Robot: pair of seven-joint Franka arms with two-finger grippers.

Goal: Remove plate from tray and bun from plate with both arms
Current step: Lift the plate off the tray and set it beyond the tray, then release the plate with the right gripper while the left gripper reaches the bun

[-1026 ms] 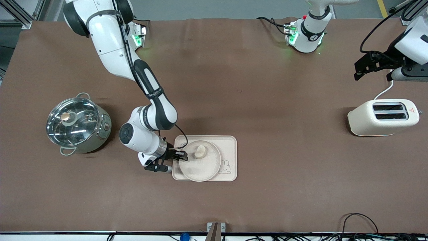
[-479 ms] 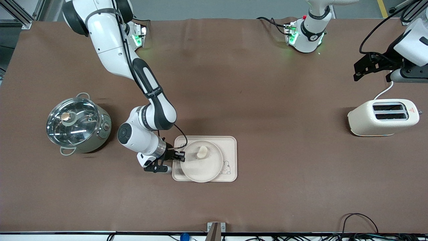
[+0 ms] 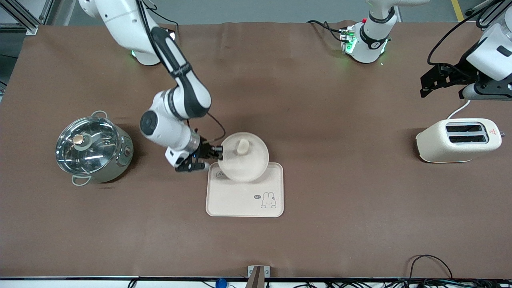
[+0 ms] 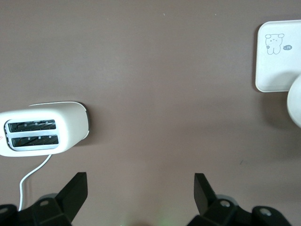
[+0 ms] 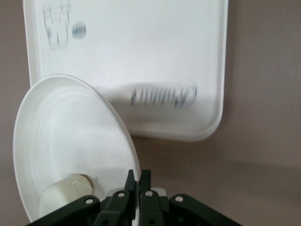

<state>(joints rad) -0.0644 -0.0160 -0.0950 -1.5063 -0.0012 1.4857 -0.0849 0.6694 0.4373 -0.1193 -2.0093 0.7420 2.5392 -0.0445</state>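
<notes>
In the front view the right gripper is clamped on the rim of the plate, holding it up in the air over the edge of the tray that lies farther from the front camera, so that part of the plate overhangs the brown table. The bun sits on the plate, toward its farther part. The tray lies flat near the middle of the table, with a small rabbit drawing in its corner nearer the camera, toward the left arm's end. A steel pot with a glass lid stands toward the right arm's end of the table, and a cream toaster stands toward the left arm's end. The left gripper hangs in the air over the table near the toaster, and that arm waits. In the left wrist view the left gripper has its two fingers spread wide with nothing between them; below it lie the toaster with its white cord, bare table, the tray and an edge of the plate. In the right wrist view the fingers of the right gripper pinch the plate's rim, the plate is tilted above the tray, and the bun rests in the plate close to the gripper.
</notes>
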